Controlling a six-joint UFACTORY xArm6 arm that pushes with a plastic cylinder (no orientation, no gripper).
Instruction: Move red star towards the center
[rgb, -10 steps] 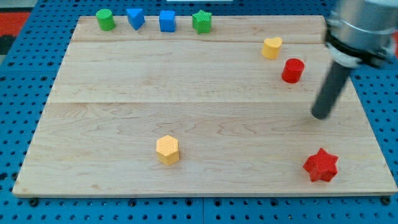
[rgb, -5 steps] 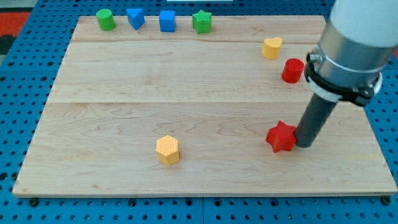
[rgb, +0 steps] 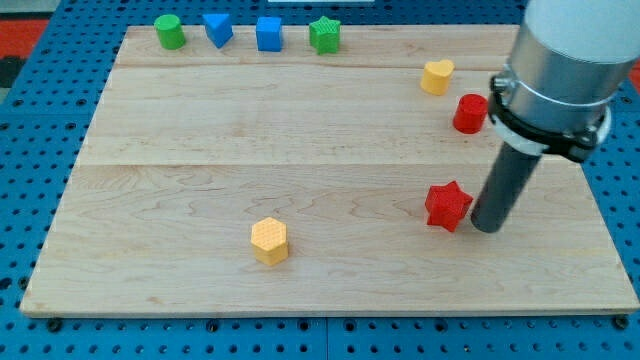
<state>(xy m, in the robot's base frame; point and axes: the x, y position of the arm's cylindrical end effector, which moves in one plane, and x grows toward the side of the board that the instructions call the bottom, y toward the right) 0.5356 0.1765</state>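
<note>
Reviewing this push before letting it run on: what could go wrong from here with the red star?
1. My tip sits at the view's right of the red star-shaped block, against one of its points; an off-centre push may spin it instead of sliding it.
2. The star lies below the board's centre, so a straight leftward push could pass under centre.
3. The red cylinder block stands well above the rod's tip; repositioning far upward might knock it.

Wide open bare wood on the wooden board (rgb: 180, 200) left of the red star block (rgb: 447, 206) toward the middle; only the yellow hexagon block (rgb: 269, 240) sits there (low, off-line).
</note>
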